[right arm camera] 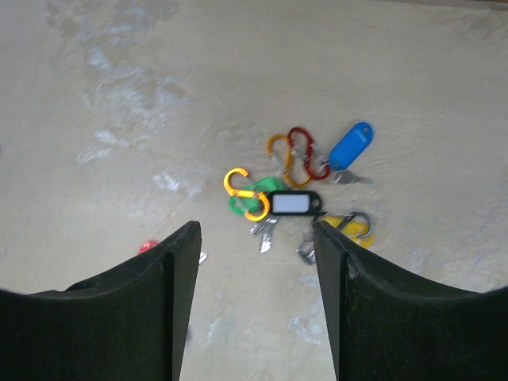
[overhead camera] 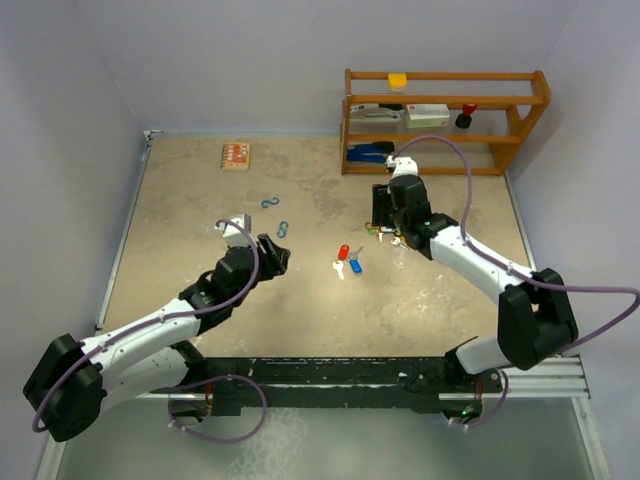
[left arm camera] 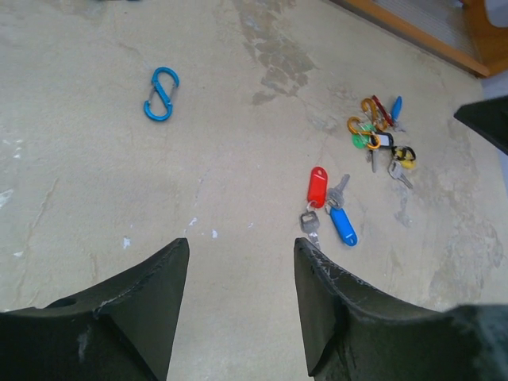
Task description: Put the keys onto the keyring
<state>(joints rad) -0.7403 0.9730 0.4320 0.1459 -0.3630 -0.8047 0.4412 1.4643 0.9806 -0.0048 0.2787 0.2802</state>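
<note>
On pale stone-look worktop (overhead camera: 170,230), near middle: silver metal keys with red and blue plastic heads (left arm camera: 325,208), lying loose in small group. Close by, toward right arm: second key cluster (right arm camera: 290,205), with green, black, yellow and blue heads tangled among orange, red and yellow S-shaped clips. Right fingers (right arm camera: 175,278), black, spread wide, empty, hovering directly above second key cluster. Left fingers (left arm camera: 151,294) parted, holding nothing, short of loose group. Blue S-shaped clip (left arm camera: 161,94) well apart from both groups. Wooden shelf (overhead camera: 445,120) at far edge.
</note>
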